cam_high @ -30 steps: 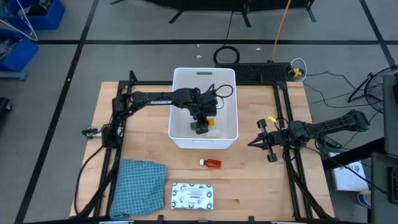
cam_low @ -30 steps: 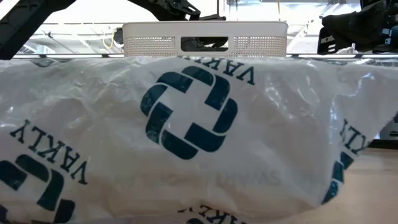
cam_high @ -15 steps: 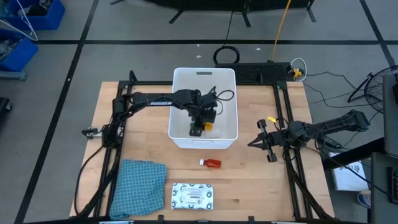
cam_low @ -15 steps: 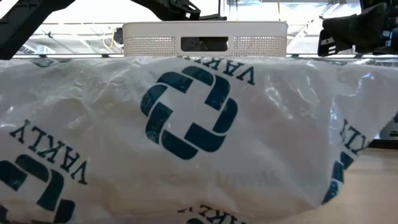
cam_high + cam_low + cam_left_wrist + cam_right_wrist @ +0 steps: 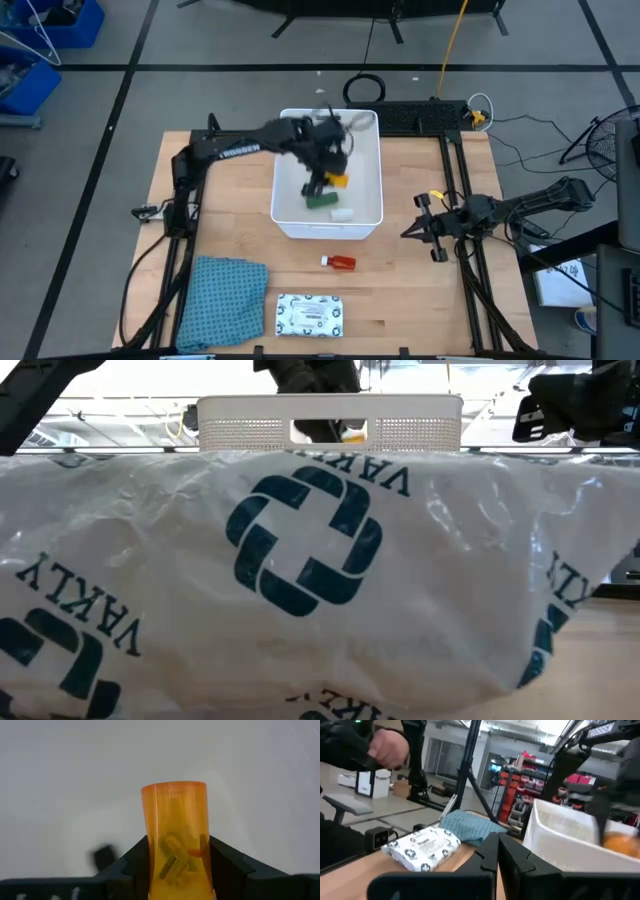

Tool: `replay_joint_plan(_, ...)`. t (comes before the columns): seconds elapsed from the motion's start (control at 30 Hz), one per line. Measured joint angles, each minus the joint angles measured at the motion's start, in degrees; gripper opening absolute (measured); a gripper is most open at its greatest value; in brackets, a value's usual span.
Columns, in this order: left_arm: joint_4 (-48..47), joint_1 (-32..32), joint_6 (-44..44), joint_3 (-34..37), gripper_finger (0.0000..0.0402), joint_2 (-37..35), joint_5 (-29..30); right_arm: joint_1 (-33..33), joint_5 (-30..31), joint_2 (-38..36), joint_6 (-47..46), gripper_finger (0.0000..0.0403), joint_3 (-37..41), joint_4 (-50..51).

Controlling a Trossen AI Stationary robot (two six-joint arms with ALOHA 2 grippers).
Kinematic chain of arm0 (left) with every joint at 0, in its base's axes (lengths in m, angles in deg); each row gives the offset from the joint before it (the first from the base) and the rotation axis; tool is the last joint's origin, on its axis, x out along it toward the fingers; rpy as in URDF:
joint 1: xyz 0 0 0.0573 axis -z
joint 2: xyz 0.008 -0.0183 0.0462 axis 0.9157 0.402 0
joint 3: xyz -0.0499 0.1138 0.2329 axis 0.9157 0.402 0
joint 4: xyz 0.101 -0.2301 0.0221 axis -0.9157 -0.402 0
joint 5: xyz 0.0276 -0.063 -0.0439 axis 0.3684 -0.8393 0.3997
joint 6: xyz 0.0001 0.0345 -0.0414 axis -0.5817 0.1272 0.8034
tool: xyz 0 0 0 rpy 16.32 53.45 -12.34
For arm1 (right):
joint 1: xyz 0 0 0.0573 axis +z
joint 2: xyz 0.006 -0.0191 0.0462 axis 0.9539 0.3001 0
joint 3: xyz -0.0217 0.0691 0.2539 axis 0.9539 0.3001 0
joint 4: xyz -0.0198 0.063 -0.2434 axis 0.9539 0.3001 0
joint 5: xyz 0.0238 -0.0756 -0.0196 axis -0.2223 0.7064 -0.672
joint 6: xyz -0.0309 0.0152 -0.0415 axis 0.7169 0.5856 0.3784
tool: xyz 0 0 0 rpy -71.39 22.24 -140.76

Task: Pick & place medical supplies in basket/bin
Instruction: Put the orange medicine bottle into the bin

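The white tub (image 5: 365, 205) stands mid-table and also shows in the low view (image 5: 240, 422). My left gripper (image 5: 325, 178) is inside it, shut on an orange translucent pill bottle (image 5: 176, 835), which also shows in the high view (image 5: 339, 181). A green oblong (image 5: 320, 200) and a tiny white piece (image 5: 343, 213) lie on the tub floor. An orange-red piece (image 5: 341, 262) and the white printed packet (image 5: 308, 314) lie on the table near the front. My right gripper (image 5: 428, 228) waits shut at the right. The black oblong is not clearly in view. My left gripper pinches the orange bottle's lower body (image 5: 175, 865) between its two fingers (image 5: 226, 867), one on each side. The bottle's far end sticks out past the fingertips. It is held clear above the tub floor.
A teal-blue cloth (image 5: 222, 290) lies at the front left. The packet (image 5: 300, 560) fills most of the low view. Beyond the table a person's hand (image 5: 390, 747) shows in the right wrist view. Bare wood lies between the tub and my right gripper.
My left gripper has risen and gone toward the tub's far side with the orange bottle, moving fast enough to blur. The green oblong and the white piece stay on the tub floor.
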Motion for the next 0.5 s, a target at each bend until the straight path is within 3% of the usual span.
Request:
replay_joint_plan(0.13, 0.7, -5.3, 0.8, 0.0, 0.0153, -0.2, -4.2, 0.0, 0.0, 0.0, 0.2, 0.0000, 0.0, 0.1)
replay_joint_plan(0.27, 4.3, -8.7, 2.5, 8.3, 0.0153, 0.0, -7.3, 0.0, 0.0, 0.0, 0.8, 0.0000, 0.1, -0.1)
replay_joint_plan(0.5, 10.7, -10.1, 5.2, 20.5, 0.0153, 0.2, -7.3, 0.0, 0.0, 0.0, 1.0, 0.0000, 0.1, 0.1)
